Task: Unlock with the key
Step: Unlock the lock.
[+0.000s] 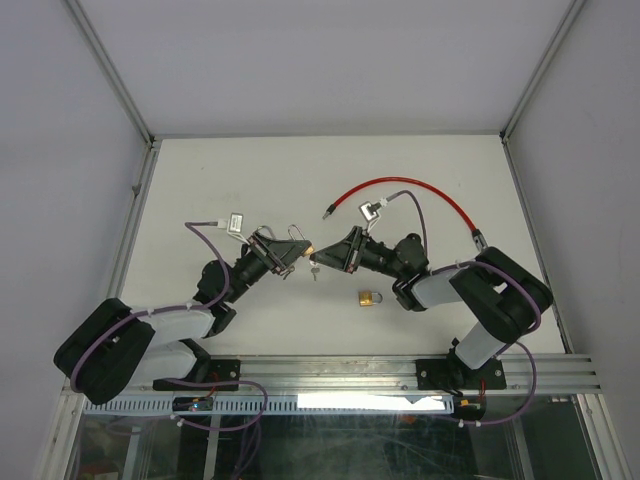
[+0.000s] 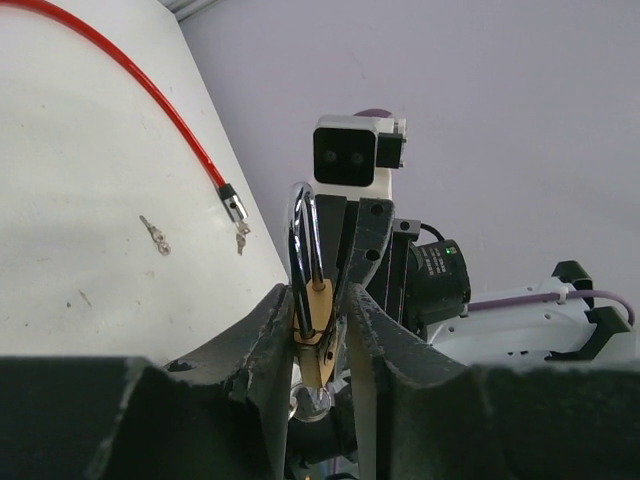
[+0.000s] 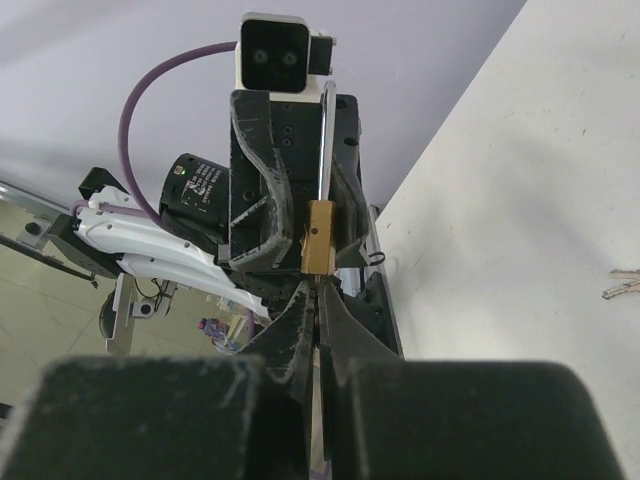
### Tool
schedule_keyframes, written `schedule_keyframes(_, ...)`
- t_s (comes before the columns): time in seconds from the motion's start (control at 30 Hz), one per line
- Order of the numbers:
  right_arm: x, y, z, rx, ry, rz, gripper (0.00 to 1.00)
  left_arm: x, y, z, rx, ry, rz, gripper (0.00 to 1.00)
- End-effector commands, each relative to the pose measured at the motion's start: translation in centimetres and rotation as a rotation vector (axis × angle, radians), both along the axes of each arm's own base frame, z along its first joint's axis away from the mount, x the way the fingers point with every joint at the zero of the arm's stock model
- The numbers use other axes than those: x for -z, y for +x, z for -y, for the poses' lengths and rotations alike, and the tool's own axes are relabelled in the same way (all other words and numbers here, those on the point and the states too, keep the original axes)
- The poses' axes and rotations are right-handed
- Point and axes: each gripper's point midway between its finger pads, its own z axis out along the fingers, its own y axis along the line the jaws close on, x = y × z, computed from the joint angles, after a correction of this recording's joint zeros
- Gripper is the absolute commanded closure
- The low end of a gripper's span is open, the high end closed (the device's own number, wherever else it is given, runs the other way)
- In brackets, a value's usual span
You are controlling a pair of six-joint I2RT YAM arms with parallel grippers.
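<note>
A brass padlock [image 1: 303, 247] with a steel shackle hangs in the air between my two grippers over the middle of the table. My left gripper [image 1: 290, 250] [image 2: 320, 292] has its fingers [image 2: 270, 330] closed against both flat faces of the padlock [image 2: 320, 305], shackle pointing up and away. My right gripper [image 1: 325, 252] [image 3: 320, 295] is shut on the key [image 3: 318, 300], whose blade runs straight into the underside of the padlock [image 3: 320, 238]. A key ring [image 2: 312, 405] dangles below the lock body.
A second brass padlock [image 1: 370, 298] lies on the table in front of the right arm. A red cable [image 1: 400, 185] [image 2: 150, 95] arcs across the back of the table. Small loose keys [image 3: 620, 285] lie on the white surface.
</note>
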Motion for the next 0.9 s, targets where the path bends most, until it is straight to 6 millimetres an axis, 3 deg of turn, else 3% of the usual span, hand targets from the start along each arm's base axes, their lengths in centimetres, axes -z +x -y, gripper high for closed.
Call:
schedule_keyframes(0.0, -3.6, 0.1, -0.4, -0.002, 0.099, 0.103, 1.0, -2.7, -0.8, -0.1, 0.035, -0.082, 0.082, 0.75)
schedule_keyframes(0.1, -3.6, 0.2, -0.4, 0.005, 0.098, 0.108, 1.0, -2.6, -0.9, 0.1, 0.05, -0.08, 0.086, 0.76)
schedule_keyframes(0.3, -3.4, 0.1, -0.2, 0.013, 0.093, 0.098, 1.0, -2.7, -0.6, -0.6, 0.004, -0.09, 0.095, 1.0)
schedule_keyframes(0.57, -2.4, -0.5, 0.5, 0.022, 0.064, 0.067, 0.69, -3.3, 0.5, -2.2, -0.099, -0.147, 0.066, 1.0)
schedule_keyframes(0.87, -2.0, -0.5, 0.3, 0.03, 0.042, 0.06, 0.66, -4.0, 0.5, -2.7, -0.105, -0.219, 0.041, 1.0)
